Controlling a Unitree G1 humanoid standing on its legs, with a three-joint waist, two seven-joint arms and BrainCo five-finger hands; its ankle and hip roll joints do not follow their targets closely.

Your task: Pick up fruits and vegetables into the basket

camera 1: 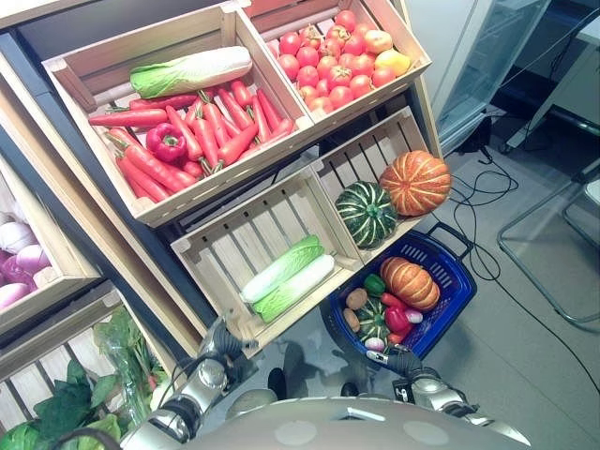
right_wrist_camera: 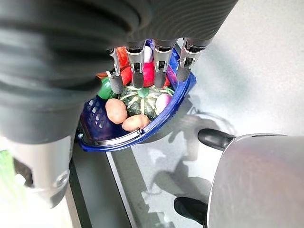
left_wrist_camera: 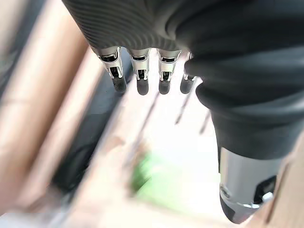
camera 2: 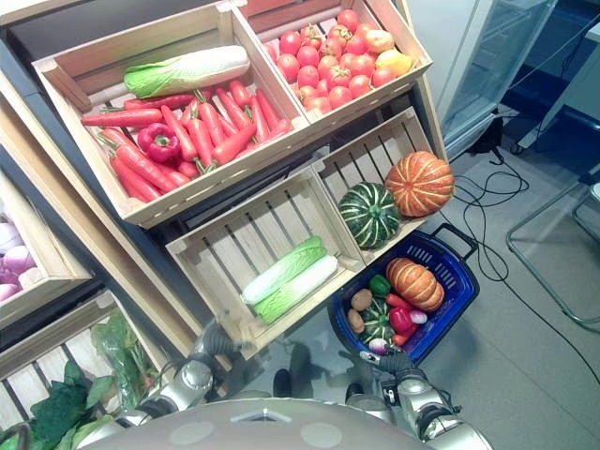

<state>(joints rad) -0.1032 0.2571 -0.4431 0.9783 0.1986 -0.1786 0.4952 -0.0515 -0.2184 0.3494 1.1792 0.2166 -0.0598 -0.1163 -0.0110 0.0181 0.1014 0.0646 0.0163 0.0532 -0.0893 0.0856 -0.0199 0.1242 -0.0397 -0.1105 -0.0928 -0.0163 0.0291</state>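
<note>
Blue plastic marks the basket (camera 1: 448,272) we see on the floor beside the wooden shelf (camera 1: 112,244), below the crate (camera 1: 375,155) that carries a green squash (camera 1: 367,213) and an orange pumpkin (camera 1: 414,182). Inside the basket lie a smaller pumpkin (camera 1: 409,282), a dark green squash (right_wrist_camera: 140,102), two potatoes (right_wrist_camera: 116,110), a green pepper (camera 1: 374,284), red peppers (camera 1: 396,317) and a small pale purple piece we cannot name. We find our right hand (right_wrist_camera: 152,59) hanging just above the basket's near end, fingers straight and holding nothing. Our left hand (left_wrist_camera: 142,71) hovers at the front of the lower crate (camera 1: 239,248) with the two cabbages (camera 1: 286,276), fingers likewise straight and empty. Higher up, one crate holds carrots (camera 1: 202,136), a red pepper (camera 1: 166,142) and another cabbage (camera 1: 190,71); the next holds tomatoes (camera 1: 323,66)
</note>
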